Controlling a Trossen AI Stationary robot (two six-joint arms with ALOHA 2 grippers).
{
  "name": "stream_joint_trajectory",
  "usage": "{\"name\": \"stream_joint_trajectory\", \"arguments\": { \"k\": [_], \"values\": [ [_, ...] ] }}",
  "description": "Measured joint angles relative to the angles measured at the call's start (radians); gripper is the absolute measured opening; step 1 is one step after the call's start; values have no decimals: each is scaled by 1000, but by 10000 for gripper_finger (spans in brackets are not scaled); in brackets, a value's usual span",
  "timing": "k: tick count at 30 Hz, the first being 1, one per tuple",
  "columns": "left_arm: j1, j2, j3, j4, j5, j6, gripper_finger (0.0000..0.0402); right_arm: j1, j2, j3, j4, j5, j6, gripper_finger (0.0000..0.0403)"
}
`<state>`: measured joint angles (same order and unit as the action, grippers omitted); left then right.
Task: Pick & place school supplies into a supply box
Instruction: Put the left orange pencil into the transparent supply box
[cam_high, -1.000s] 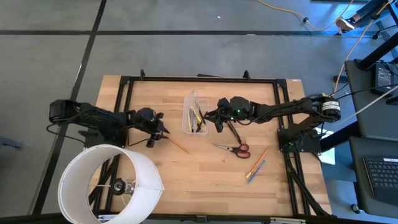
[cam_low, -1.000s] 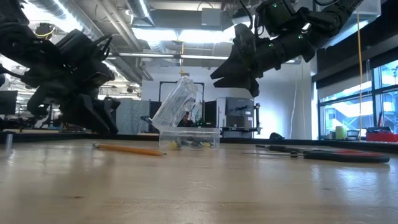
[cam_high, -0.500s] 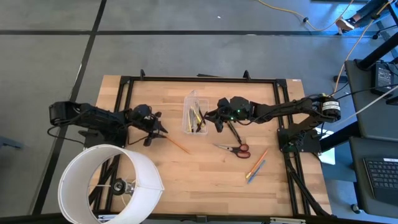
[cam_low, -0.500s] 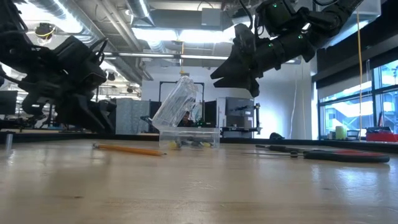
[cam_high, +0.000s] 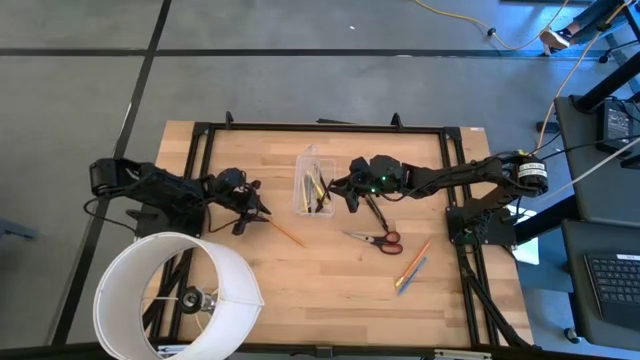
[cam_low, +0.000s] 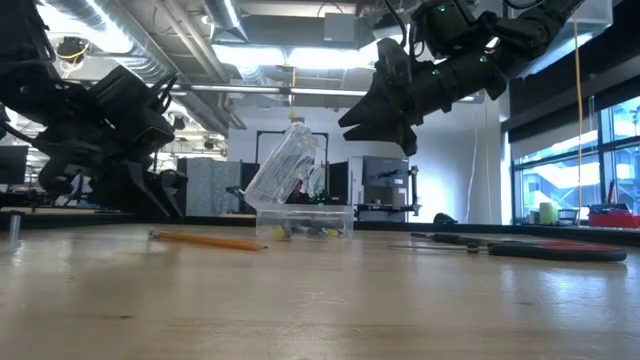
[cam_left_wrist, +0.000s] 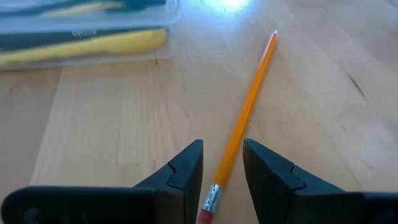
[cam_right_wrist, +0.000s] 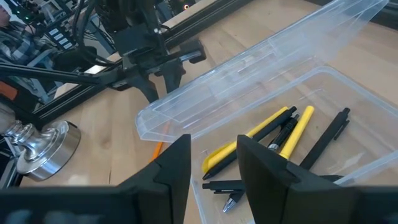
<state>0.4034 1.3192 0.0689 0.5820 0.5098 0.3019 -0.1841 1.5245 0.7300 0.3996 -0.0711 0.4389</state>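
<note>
Left hand low, fingers parted astride orange pencil.

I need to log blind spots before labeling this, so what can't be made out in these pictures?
- Pencil: left wrist view, eraser end cut off by the bottom edge between the left end effector's fingers; contact unclear.
- Box: low view, contents a dim smear behind the clear wall.
- Scissors: low view, seen edge-on; handles unreadable.
- Two pencils near the right edge: high view, too small to identify.
</note>
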Motion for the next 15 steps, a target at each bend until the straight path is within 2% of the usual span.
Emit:
{"name": "stream_joint_trajectory", "arguments": {
  "k": [15],
  "values": [
    [0,263,3,217,17,-24,103,0,0,0,-2,0,-5,133]
  ]
}}
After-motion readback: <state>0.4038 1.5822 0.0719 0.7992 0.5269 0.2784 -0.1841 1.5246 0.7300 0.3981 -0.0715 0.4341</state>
